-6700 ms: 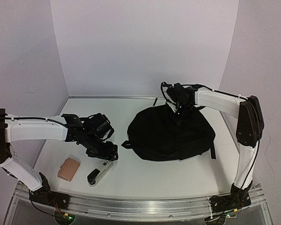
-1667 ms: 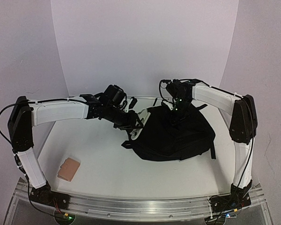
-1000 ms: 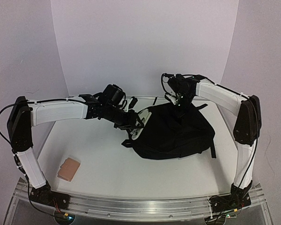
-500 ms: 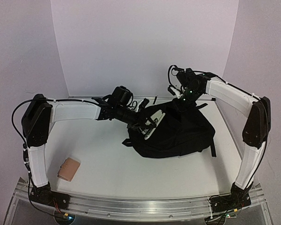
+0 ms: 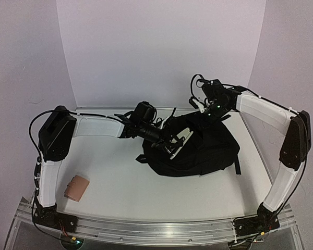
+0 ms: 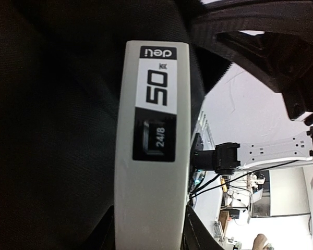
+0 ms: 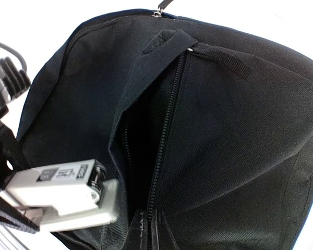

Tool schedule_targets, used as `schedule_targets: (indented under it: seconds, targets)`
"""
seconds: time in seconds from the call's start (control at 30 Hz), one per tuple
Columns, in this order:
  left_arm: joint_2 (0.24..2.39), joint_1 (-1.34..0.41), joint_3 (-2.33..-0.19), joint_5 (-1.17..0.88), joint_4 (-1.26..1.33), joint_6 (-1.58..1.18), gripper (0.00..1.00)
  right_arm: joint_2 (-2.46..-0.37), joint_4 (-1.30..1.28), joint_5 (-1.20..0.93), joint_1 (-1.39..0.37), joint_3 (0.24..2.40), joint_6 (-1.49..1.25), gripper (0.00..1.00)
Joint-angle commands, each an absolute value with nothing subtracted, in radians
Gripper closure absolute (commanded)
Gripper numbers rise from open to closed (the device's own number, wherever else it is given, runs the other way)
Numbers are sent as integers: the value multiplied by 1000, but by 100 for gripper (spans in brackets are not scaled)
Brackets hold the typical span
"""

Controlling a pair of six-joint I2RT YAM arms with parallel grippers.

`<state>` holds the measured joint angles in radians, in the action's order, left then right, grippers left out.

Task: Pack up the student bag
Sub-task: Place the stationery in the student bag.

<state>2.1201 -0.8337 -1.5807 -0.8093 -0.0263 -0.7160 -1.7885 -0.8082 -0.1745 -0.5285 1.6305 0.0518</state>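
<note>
You are partway through the packing. Your left gripper [image 5: 168,140] is grasping a pale stapler [image 6: 154,130] by its rear end. The stapler's front is reaching ahead of those fingers to the mouth of the student bag [image 5: 203,153], right beside the lifted flap. Whether its tip is already passing the zip [image 7: 164,130] you cannot tell. It is not yet released, so it is not counting as packed.

Your right gripper [image 5: 207,107] is clenched on the bag's upper edge by the zip, lifting it so the slit is gaping just below its fingers. The interior is showing only black, so you cannot tell if anything is lying inside. A small tan case [image 5: 76,187] is lying on the table [image 5: 120,182], well behind the left fingers near that arm's base, and is probably waiting its turn.

The bag is sitting slumped between the two grippers. It is large, black and soft, with its zip standing open along the top and a short loop [image 7: 219,57] lying beyond the opening.
</note>
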Motion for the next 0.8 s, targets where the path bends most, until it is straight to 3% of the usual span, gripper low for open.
schedule_targets:
  seconds: [0.0,0.3,0.47,0.77]
  targets:
    - [2030,-848,-1576,-848,147,-720,99,-1702,-766,-223,-545,1612,61,100]
    - [1911,-824,-1537,-661,-45,-667,99,-1871,-708,-235,-626,1686,52,100]
    - [1789,-798,-1383,-587,-53,-687,99,-1961,-708,-254,-726,1773,51,100]
    - [1648,-774,-1230,-527,-98,-696,99,-1935,-714,-226,-774,1753,37,100]
